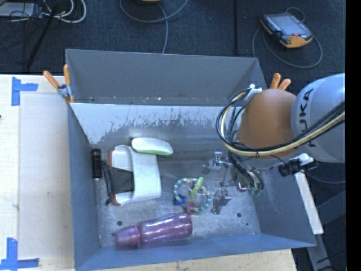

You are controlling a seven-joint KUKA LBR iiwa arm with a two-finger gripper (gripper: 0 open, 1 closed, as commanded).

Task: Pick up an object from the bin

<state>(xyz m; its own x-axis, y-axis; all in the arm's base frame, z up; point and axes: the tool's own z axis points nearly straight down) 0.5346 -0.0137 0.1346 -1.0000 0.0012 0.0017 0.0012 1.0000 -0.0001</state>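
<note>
My gripper (220, 200) hangs low over the right part of the bin floor, below the orange wrist cover. Just to its left, touching or almost touching it, lies a small ring of colourful beads (190, 193) in blue, green, yellow and red. A purple see-through bottle (155, 231) lies on its side along the front wall, left of and below the gripper. Nothing shows held in the gripper.
At the left stands a white blocky object with black and red parts (135, 176). A white and green oval thing (152, 146) rests behind it, and a black marker (96, 164) lies by the left wall. The arm and its cables cover the bin's right rear.
</note>
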